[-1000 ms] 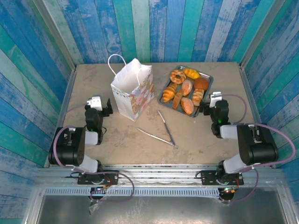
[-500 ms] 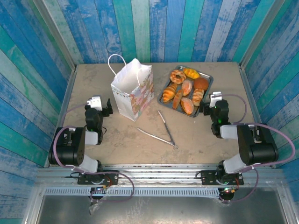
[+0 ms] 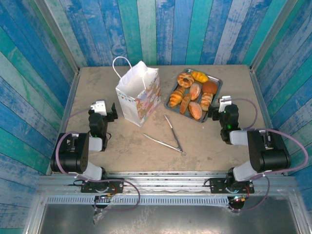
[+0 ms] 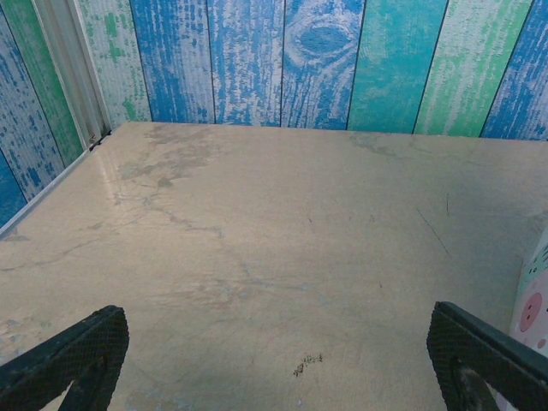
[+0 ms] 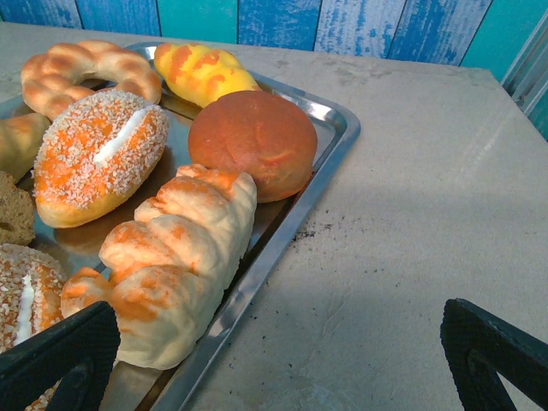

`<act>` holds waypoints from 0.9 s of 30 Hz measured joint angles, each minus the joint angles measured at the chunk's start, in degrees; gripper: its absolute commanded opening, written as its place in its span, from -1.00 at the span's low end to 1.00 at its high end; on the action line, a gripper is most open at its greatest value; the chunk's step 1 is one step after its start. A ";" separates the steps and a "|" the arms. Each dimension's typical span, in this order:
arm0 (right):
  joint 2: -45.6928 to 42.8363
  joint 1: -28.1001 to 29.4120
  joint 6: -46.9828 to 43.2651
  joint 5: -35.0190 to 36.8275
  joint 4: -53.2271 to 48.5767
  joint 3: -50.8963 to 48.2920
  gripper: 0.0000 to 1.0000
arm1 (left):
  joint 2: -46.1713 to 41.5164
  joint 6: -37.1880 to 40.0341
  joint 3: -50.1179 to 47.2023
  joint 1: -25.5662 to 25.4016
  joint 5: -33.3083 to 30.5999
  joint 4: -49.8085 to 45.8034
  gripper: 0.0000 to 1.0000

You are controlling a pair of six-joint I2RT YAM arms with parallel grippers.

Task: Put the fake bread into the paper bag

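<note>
No change: left gripper [image 4: 274, 351] and right gripper [image 5: 278, 342] idle, fingers spread, empty; fake bread [image 3: 192, 94] still on tray [image 5: 338, 128]; task apparently unstarted.

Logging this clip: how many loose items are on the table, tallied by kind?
Fake bread pieces: 8
Paper bag: 1
Metal tray: 1
Tongs: 1
Total: 11
</note>
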 measured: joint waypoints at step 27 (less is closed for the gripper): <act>-41.59 0.00 13.70 -5.99 -44.15 12.81 1.00 | -25.73 -19.85 21.35 0.00 5.77 -37.11 0.88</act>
